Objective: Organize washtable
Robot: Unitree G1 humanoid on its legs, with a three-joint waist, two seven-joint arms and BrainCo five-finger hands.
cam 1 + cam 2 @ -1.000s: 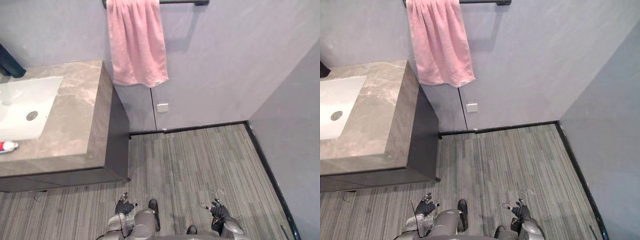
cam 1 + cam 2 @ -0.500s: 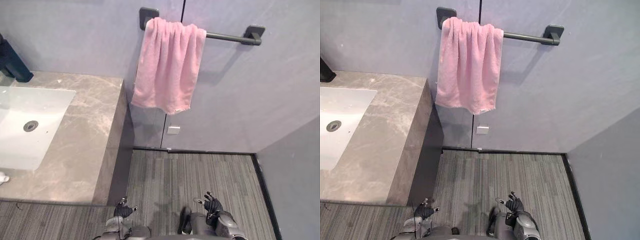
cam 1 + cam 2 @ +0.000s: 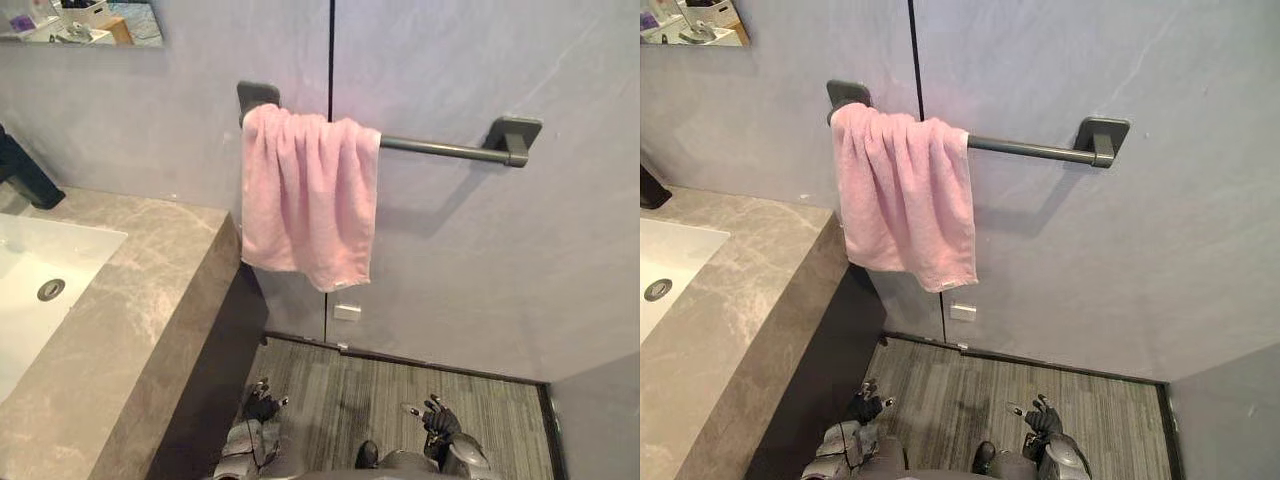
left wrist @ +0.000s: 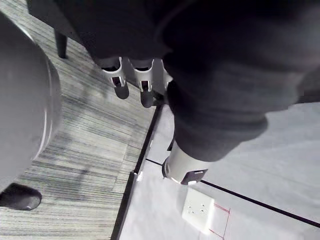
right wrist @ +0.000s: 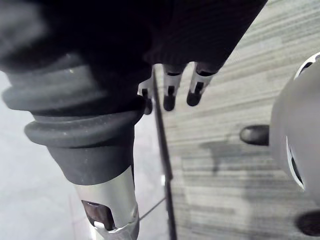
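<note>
One washtable (image 3: 140, 330) with a grey marble top fills the 8 o'clock part of the head views. It carries one white basin (image 3: 30, 250) with one round drain (image 3: 50, 289) and one dark faucet (image 3: 25, 172) at 9 o'clock. On the wall at 12 o'clock hangs one pink towel (image 3: 305, 200), bunched at the washtable end of one dark towel bar (image 3: 440, 150) that sits on two mounts. One white socket plate (image 3: 347, 312) sits under the towel's hem, and a mirror corner (image 3: 85, 20) shows at 11 o'clock. Two hands hang low at 6 o'clock over the striped floor (image 3: 390, 385). The left hand (image 3: 262, 405) is just beside the washtable's dark cabinet side, and the right hand (image 3: 437, 418) is well apart from it, toward 5 o'clock. The left eye view shows more of the faucet and a wide stretch of basin; the right eye view cuts both at its edge. The left wrist view brings the socket plate (image 4: 199, 212) and the black skirting close, past its own fingers (image 4: 120, 82), which hang loose and empty. The right wrist view shows fingers (image 5: 169, 97) likewise slack, with nothing between them, above floor and skirting. The washtable's top lies at 10 o'clock from the left fingers, touching neither hand, and the towel at 12 o'clock above them.
</note>
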